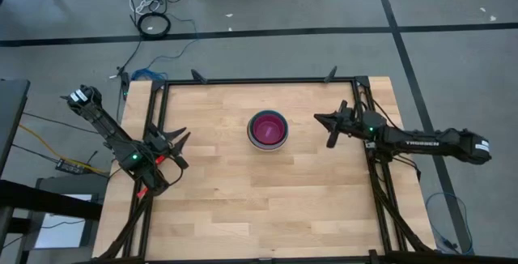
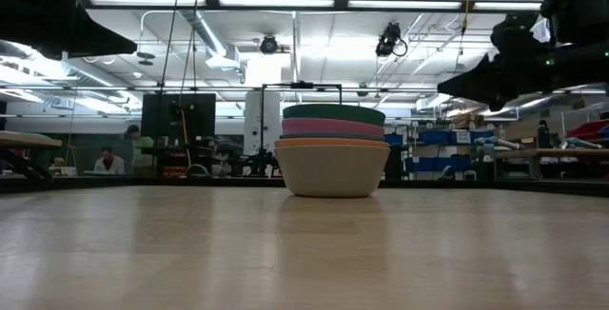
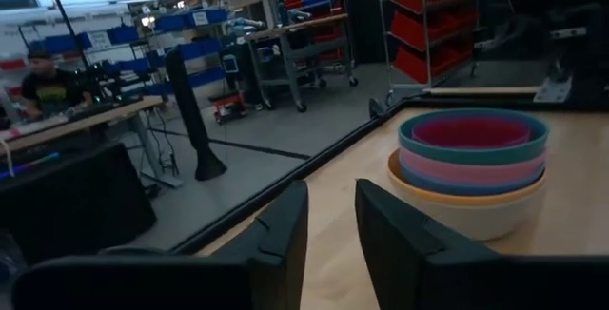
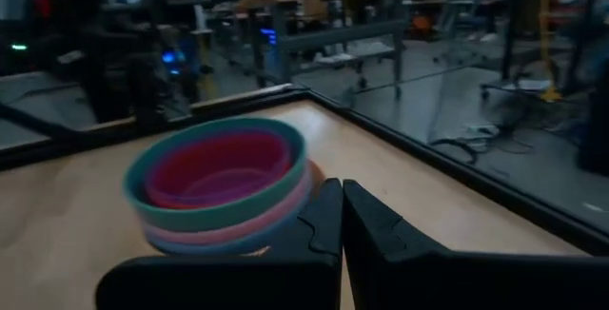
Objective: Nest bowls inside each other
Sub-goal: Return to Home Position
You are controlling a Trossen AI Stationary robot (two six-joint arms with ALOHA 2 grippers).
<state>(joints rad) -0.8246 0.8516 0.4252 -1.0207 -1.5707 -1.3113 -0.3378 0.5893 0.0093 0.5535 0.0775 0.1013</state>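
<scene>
bowls (image 1: 268, 129) nested on wooden table (image 1: 243, 207) | left pincer (image 3: 331, 194) open | right pincer (image 4: 341, 191) closed | workshop behind

Robotics lab or industrial workshop. A pale wooden table (image 1: 243, 211) in a black metal frame (image 1: 259, 80) stands on a grey floor (image 1: 453, 61) marked with dark tape lines. Loose cables (image 1: 148, 1) lie beyond the table's far edge. Around it are metal racks of red bins (image 3: 433, 58), shelves of blue bins (image 3: 195, 20), a workbench (image 3: 86, 120), ceiling strip lights (image 2: 400, 4), and a person (image 2: 108, 163) seated far off.
</scene>
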